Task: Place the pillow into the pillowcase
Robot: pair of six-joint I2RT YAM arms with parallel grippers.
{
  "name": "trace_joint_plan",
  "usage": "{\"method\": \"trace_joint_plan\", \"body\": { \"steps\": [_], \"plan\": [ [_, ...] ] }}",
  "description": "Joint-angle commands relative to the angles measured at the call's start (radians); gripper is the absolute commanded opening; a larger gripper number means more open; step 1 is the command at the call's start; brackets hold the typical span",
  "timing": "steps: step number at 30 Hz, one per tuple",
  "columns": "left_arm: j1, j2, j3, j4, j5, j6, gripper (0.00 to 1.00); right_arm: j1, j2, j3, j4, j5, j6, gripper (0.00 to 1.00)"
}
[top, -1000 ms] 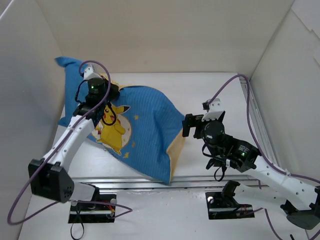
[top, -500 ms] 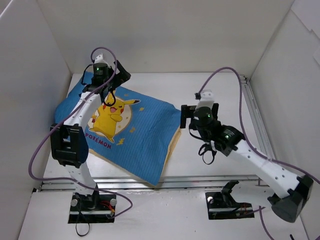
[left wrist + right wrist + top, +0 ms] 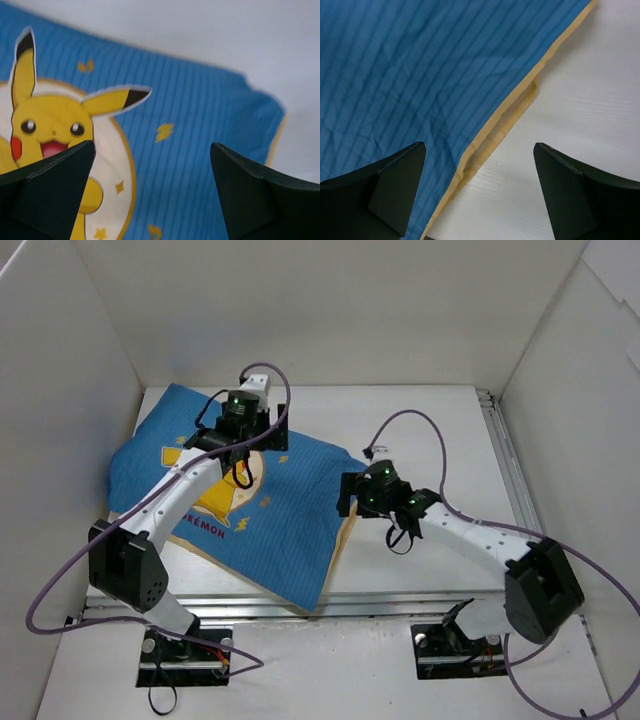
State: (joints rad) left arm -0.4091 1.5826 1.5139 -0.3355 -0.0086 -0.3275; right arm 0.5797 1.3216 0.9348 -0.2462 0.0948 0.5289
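1. On the surface (image 3: 440, 430), the pillowcase (image 3: 295, 520) lies flat, Pikachu face up, long axis left-right, yellow-edged end pointing right.
2. Left end effector (image 3: 152, 145) above its print: wide open, empty.
3. Right end effector (image 3: 479, 145) above its yellow edge: wide open, empty.

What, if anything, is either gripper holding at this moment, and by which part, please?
Nothing is held. The left gripper and the right gripper both stand open above the pillowcase, fingers empty.
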Motion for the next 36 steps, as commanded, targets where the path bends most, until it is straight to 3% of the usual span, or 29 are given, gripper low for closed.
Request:
{"method": "trace_joint_plan", "body": {
  "steps": [1,10,17,22,23,25,26,27,32,36],
  "plan": [
    [0.012,-0.004,-0.101,-0.129,-0.139,0.048,0.97,-0.003,0.091,-0.053,0.186,-0.161,0.068,0.86],
    [0.012,-0.029,-0.241,-0.120,-0.162,0.016,0.97,-0.009,0.257,-0.057,0.350,-0.210,0.097,0.74],
    [-0.017,-0.019,-0.222,-0.135,-0.146,0.019,0.96,-0.029,0.310,-0.070,0.421,-0.222,0.129,0.43],
    [-0.066,-0.071,-0.179,-0.200,-0.174,0.042,0.97,-0.029,0.309,-0.073,0.406,-0.219,0.132,0.38],
    [-0.080,-0.085,-0.169,-0.203,-0.175,0.045,0.97,-0.029,0.295,-0.077,0.406,-0.210,0.126,0.28],
    [-0.094,-0.123,-0.158,-0.214,-0.163,0.048,0.97,-0.029,0.254,-0.074,0.380,-0.190,0.117,0.18],
    [-0.108,-0.136,-0.156,-0.214,-0.131,0.050,0.97,-0.030,0.239,-0.073,0.371,-0.185,0.105,0.04],
    [-0.108,-0.150,-0.155,-0.214,-0.105,0.059,0.97,-0.029,0.208,-0.071,0.364,-0.182,0.103,0.00],
    [-0.216,-0.219,-0.158,-0.220,0.052,0.091,0.98,-0.041,0.094,-0.074,0.335,-0.167,0.092,0.00],
    [-0.312,-0.219,-0.161,-0.224,0.091,0.119,0.98,-0.046,-0.020,-0.065,0.299,-0.127,0.077,0.00]
  ]
}}
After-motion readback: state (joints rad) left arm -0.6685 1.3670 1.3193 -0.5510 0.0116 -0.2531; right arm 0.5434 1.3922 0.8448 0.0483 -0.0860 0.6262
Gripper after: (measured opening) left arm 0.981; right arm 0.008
